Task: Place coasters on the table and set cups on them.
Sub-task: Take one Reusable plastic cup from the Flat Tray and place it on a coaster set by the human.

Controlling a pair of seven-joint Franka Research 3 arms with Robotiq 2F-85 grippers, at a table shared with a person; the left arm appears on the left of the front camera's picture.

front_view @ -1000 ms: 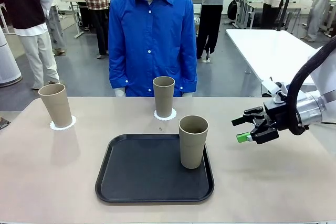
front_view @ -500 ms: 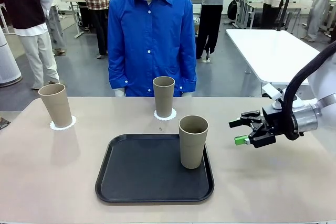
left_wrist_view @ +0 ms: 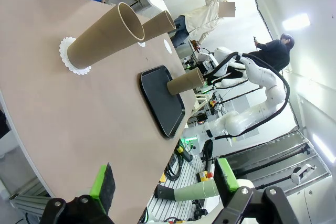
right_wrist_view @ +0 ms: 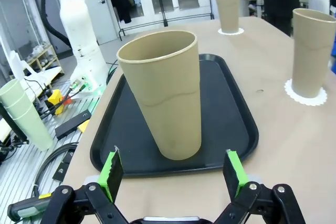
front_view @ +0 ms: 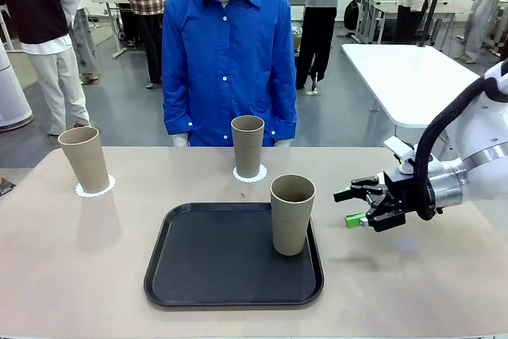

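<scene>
Two tan cups stand on white lacy coasters on the beige table point(front_view: 413, 275): one cup point(front_view: 83, 158) on its coaster point(front_view: 96, 189) at the far left, another cup point(front_view: 248, 144) on a coaster point(front_view: 250, 175) at the far middle. A third cup point(front_view: 292, 213) stands upright on the black tray point(front_view: 206, 267). My right gripper point(front_view: 344, 207) hovers open just right of that cup, level with its upper half. In the right wrist view the cup point(right_wrist_view: 164, 100) stands straight ahead of my right gripper point(right_wrist_view: 172, 174). My left gripper point(left_wrist_view: 164, 182) is open with nothing in it, off the table's left end.
A person in a blue shirt point(front_view: 228, 53) stands at the far edge, behind the middle cup. A white table point(front_view: 413, 77) sits at the back right. Bare tabletop lies right of the tray. Stacked pale green cups point(right_wrist_view: 23, 114) stand off the table's edge.
My right gripper has moved left and slightly down toward the cup on the tray, still open. The cups, coasters and tray have not moved.
</scene>
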